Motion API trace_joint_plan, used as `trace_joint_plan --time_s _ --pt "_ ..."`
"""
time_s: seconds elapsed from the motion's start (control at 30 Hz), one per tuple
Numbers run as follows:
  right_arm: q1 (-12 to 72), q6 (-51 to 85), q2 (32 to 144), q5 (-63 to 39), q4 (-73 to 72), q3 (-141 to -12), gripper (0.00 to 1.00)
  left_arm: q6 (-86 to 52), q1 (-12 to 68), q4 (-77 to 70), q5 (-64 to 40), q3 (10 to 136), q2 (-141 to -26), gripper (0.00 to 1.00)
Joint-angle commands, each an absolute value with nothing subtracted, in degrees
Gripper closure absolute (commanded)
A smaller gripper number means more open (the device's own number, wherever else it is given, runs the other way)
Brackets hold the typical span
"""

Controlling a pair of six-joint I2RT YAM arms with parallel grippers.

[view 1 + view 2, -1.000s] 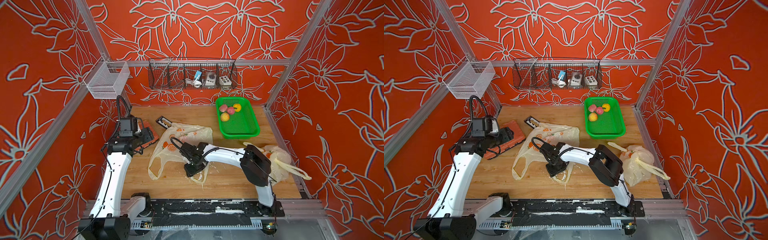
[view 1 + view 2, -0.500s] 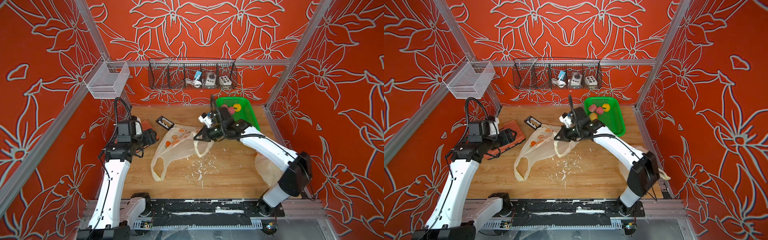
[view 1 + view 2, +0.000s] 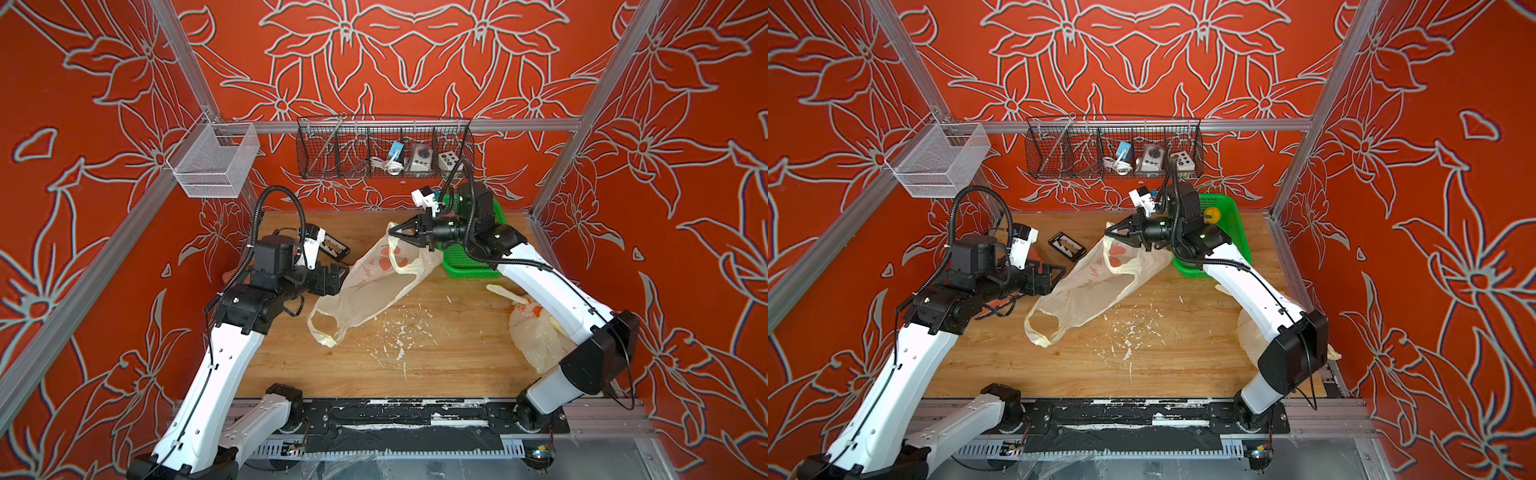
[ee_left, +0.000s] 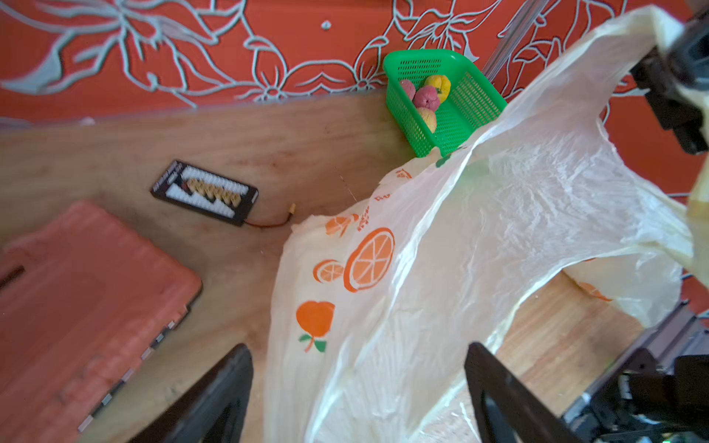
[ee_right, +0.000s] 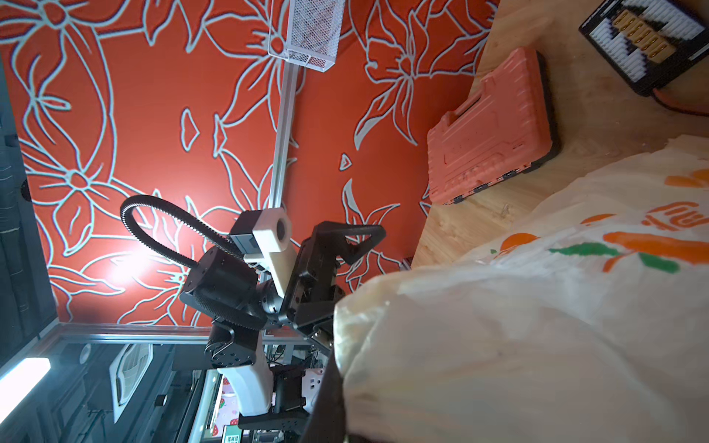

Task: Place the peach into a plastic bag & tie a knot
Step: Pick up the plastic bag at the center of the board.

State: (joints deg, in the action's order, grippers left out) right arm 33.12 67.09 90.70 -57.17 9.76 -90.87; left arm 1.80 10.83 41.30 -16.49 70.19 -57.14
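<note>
Tabletop (image 3: 436, 357) wood, white scraps (image 3: 400, 354) scattered; walls (image 3: 415, 62) red-floral.

Wooden table (image 3: 457, 361), white scraps (image 3: 399, 337).
Left of the green basket (image 3: 469, 264) lay a plastic bag (image 3: 365, 291), black board (image 3: 335, 248), orange case (image 4: 84, 307).

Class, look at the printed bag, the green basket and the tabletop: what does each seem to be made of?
Printed bag: thin cream plastic film, translucent, crinkled, slightly glossy. Green basket: moulded plastic probably, perforated mesh walls. Tabletop: wood, or wood-look, pale grain lines, matt.

Bag (image 3: 374, 286) blocks path to green basket (image 3: 465, 259); front tabletop (image 3: 374, 374) open.
</note>
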Motion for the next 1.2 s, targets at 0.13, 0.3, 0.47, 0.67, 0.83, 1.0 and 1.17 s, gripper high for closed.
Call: trace_joint_plan --time_s 0.13,0.3,0.47,0.67,0.83,1.0,1.17 --pt "32.93 67.02 91.34 -63.09 9.30 -94.29 1.00 17.95 16.24 32.83 -25.35 72.47 -66.57 0.12" --pt "32.57 67.41 91.98 -65.24 8.38 -95.51 1.00 16.15 17.07 27.07 -31.37 71.94 -72.02 0.17" --pt "31.48 69.49 93.31 -67.49 4.17 -96.14 1.00 11.84 17.31 21.46 -25.60 74.07 -79.65 0.51" --pt "26.15 58.74 99.65 -66.36 16.03 -107.76 1.00 2.66 17.29 32.48 -23.82 77.26 -77.64 1.00" --pt "26.89 49.35 110.59 -65.22 25.51 -123.28 0.95 -9.53 17.31 54.41 -24.84 85.03 -73.34 1.00" --pt "27.85 43.51 122.05 -60.65 37.47 -137.69 0.78 -22.81 17.25 65.54 -25.43 90.84 -77.43 1.00" --pt "24.57 32.17 120.23 -53.44 51.44 -138.56 0.48 -32.00 16.80 54.98 -31.22 87.18 -83.33 1.00"
